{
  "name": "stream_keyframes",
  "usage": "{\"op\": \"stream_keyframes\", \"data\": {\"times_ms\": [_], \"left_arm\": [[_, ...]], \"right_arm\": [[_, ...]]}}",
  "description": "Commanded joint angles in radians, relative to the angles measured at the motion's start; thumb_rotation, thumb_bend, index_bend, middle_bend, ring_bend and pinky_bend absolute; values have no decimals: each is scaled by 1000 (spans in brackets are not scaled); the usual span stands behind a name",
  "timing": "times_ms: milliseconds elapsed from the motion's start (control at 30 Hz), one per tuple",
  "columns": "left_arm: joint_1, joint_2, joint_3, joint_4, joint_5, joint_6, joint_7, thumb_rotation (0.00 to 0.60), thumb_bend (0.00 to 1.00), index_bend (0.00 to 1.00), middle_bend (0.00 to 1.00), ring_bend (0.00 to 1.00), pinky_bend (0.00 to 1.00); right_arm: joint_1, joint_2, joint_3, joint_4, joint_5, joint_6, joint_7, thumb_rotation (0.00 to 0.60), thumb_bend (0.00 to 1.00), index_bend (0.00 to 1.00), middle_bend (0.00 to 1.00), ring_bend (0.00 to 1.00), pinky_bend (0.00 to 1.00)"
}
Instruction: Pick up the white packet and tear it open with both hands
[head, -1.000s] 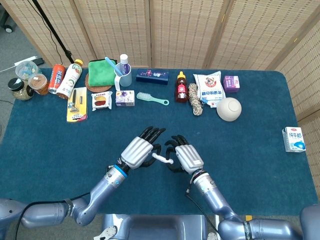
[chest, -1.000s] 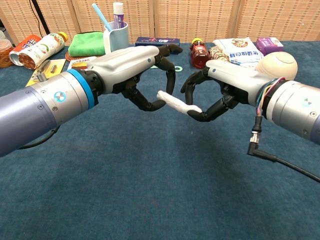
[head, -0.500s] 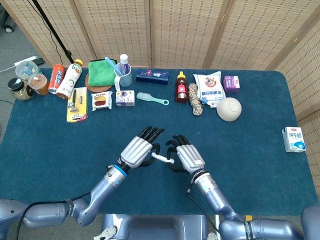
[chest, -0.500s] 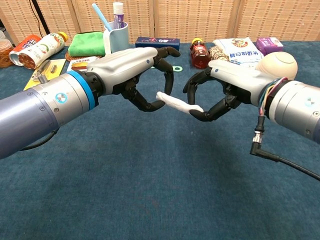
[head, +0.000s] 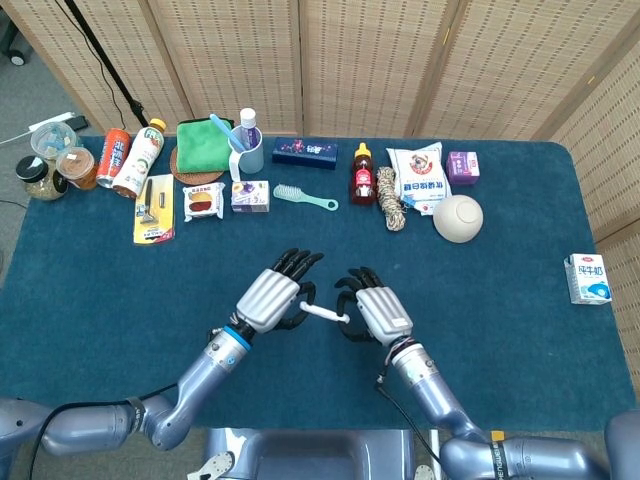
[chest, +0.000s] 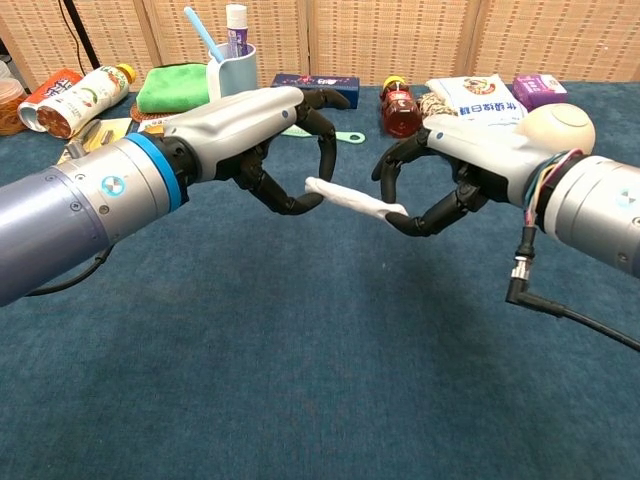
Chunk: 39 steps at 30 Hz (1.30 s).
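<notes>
Silver and black, our left hand (chest: 265, 135) pinches one end of the white packet (chest: 350, 201), and our right hand (chest: 470, 165) pinches the other end. The packet is thin and long, and it hangs in the air between the two hands, well above the blue table (head: 110, 290). From the head view we see the same thing — the packet (head: 327, 315) is a little white bar between the left hand (head: 270, 300) and the right hand (head: 380, 315).

We think the pick-up is done and the tearing is the step now. The packet looks whole, with no rip we can see. To tear it well, we should hold both ends tight and turn the hands opposite ways, one away and one toward us, not just pull straight. A straight pull may only make it slip out.

Far behind the hands, near the back edge, sit a green cloth (head: 203, 138), a red bottle (head: 362, 175) and a round bowl (head: 458, 218) — all well apart from our work.
</notes>
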Motion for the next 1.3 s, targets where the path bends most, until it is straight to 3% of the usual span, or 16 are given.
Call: {"op": "stream_keyframes", "data": {"times_ms": [33,1300], "left_arm": [[3,10,-3,-4,-2,4,-6,600,353,702,77,0,27],[41,210,-42,-52,-10,46,-95,600,359,707,77,0,27]], "right_arm": [[-1,6,2,0,1,2,0,600,472,589,236,82,0],[-71,211,18,-21,-5,52,41,600,472,594,236,82,0]]}}
